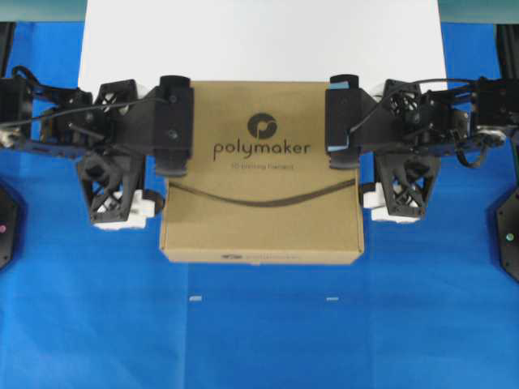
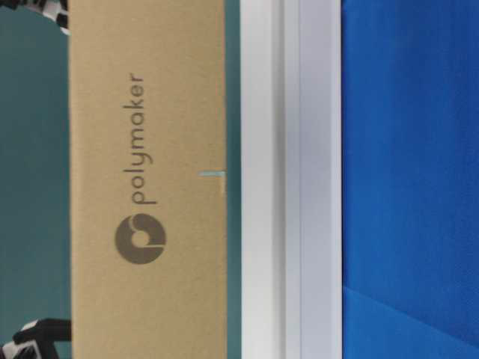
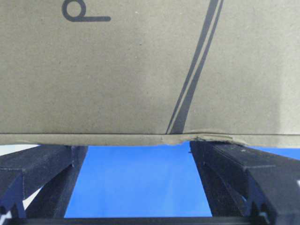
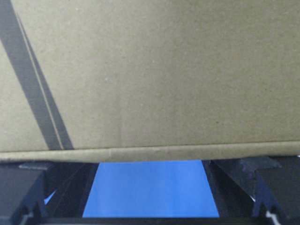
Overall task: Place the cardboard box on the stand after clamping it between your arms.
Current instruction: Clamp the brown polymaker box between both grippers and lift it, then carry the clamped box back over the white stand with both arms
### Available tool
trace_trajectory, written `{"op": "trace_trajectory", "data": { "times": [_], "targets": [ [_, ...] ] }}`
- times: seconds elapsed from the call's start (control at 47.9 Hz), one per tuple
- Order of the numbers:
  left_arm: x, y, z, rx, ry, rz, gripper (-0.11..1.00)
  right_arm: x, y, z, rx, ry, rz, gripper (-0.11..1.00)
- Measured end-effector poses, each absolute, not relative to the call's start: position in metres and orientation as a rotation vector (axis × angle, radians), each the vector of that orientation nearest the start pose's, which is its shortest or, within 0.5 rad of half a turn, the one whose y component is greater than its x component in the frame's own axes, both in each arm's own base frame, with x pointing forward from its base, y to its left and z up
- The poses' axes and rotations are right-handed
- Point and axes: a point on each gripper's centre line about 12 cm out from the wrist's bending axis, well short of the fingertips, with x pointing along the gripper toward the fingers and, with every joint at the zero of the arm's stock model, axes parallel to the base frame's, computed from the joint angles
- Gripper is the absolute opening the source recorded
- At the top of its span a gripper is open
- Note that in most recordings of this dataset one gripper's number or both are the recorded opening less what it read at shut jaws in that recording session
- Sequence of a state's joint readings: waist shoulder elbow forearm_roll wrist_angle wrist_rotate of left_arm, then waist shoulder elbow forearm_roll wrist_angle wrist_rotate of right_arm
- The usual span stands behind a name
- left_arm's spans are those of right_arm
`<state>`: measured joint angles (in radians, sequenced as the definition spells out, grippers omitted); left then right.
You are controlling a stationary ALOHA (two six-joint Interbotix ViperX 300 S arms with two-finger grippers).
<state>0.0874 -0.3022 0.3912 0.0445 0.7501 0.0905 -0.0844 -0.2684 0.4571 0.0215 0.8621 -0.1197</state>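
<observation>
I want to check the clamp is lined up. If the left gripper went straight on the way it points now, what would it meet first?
The left gripper points down beside the square brown cardboard box. Its open fingers already appear to reach the box's side edge, but the blue table comes first; actual contact is hard to confirm.

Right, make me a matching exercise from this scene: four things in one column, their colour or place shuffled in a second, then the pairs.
Things:
1. cardboard box
2. stand
3. left claw
4. right claw

Descriptions:
A. white, at the top of the overhead view
B. brown, printed "polymaker"
C. black, on the box's right side in the overhead view
D. black, on the box's left side in the overhead view

Pairs: 1-B, 2-A, 3-D, 4-C
</observation>
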Motion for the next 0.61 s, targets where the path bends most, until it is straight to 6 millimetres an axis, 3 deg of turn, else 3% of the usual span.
{"op": "trace_trajectory", "data": {
  "times": [0.605],
  "targets": [
    [0.354, 0.081, 0.309, 0.167, 0.901, 0.121, 0.87, 0.337, -0.081, 0.28, -0.125, 1.046, -0.06, 0.98]
  ]
}}
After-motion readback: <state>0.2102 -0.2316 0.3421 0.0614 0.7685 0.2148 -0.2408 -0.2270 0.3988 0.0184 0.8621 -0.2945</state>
